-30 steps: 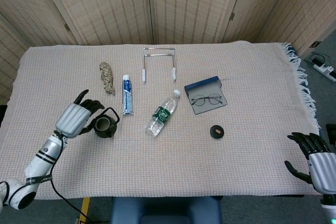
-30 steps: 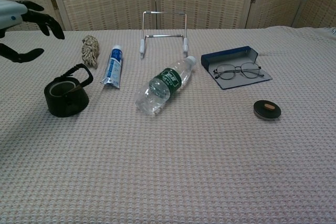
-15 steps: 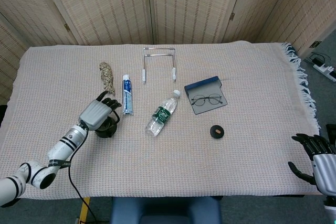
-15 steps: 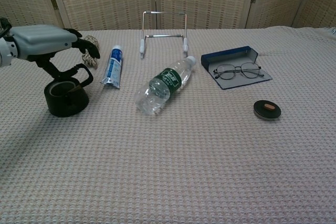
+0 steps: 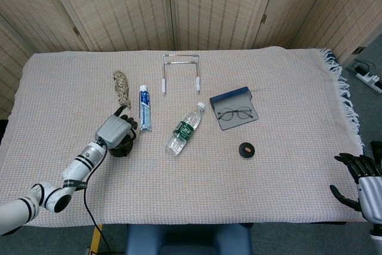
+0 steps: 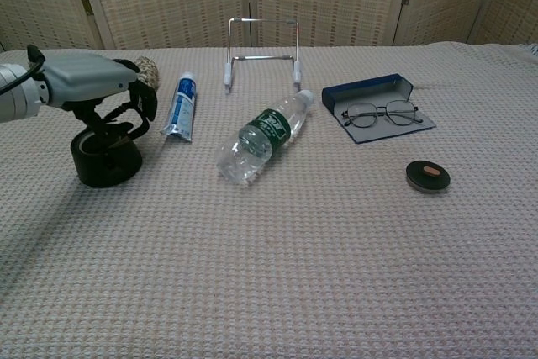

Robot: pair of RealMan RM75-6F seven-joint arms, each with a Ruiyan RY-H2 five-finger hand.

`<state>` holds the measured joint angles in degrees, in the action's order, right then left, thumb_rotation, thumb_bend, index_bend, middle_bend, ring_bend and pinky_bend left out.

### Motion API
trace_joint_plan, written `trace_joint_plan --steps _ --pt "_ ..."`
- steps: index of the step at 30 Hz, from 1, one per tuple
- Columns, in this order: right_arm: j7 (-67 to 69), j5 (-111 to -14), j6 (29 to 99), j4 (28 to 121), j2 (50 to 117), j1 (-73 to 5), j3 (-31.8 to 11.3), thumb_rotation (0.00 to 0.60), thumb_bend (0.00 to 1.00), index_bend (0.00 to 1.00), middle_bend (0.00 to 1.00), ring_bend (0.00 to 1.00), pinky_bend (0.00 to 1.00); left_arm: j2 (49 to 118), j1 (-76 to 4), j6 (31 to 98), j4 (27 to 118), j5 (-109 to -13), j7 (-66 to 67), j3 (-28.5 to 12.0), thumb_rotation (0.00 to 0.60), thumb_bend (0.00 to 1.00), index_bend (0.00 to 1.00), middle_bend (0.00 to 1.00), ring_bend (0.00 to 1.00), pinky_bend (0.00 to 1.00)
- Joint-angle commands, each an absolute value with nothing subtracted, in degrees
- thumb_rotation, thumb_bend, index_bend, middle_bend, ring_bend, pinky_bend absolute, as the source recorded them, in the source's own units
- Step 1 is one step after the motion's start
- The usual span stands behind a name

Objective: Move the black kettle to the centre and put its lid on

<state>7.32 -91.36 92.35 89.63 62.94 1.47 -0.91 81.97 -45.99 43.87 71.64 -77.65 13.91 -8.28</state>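
Black kettle (image 6: pixel 105 160), small and round with an arched black handle, stands upright on the left part of the cloth-covered desk (image 6: pixel 303 275), without its lid. Left hand (image 6: pixel 92 80), grey-backed with black fingers, sits directly over the kettle with its fingers curled down around the handle; whether the fingers are actually closed on the handle cannot be told from either view. Just right of the kettle lies a blue and white tube (image 6: pixel 179 107), and beyond the kettle, partly hidden by the hand, a bundle of pale rope (image 5: pixel 122 87). Further right of the kettle a clear plastic bottle with a green label (image 6: pixel 262 136) lies on its side. The round black lid with a tan knob (image 6: pixel 428 176) rests flat on the desk, well apart from the kettle to its right. Right hand (image 5: pixel 363 180) hangs at the desk's right near edge, far from the kettle, fingers spread and holding nothing.
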Motion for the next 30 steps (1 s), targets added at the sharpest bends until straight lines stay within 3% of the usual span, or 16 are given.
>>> trace_joint_plan --steps 1,6,20,30 --pt "7.4 -91.3 92.3 89.5 63.0 1.5 -0.9 0.600 0.28 0.23 0.24 0.21 0.15 82.3 -46.3 43.9 71.0 -77.8 13.7 -7.8 0.600 0.47 0.36 0.31 0.27 0.00" --pt "7.6 -91.1 92.1 89.3 63.1 1.5 -1.0 0.600 0.28 0.23 0.24 0.21 0.15 83.3 -46.6 44.7 69.7 -78.4 12.3 -7.4 0.600 0.47 0.40 0.35 0.30 0.00" --pt "7.4 -90.8 91.8 89.6 63.1 1.5 -1.2 0.600 0.28 0.23 0.24 0.21 0.15 88.2 -46.9 51.8 60.0 -84.8 1.1 -5.9 0.600 0.48 0.70 0.65 0.56 0.02" --pt "7.3 -90.8 91.4 89.6 63.2 1.2 -1.4 0.600 0.28 0.23 0.24 0.21 0.15 86.7 -44.8 58.2 60.0 -86.1 -6.9 -5.9 0.600 0.51 0.74 0.69 0.60 0.04"
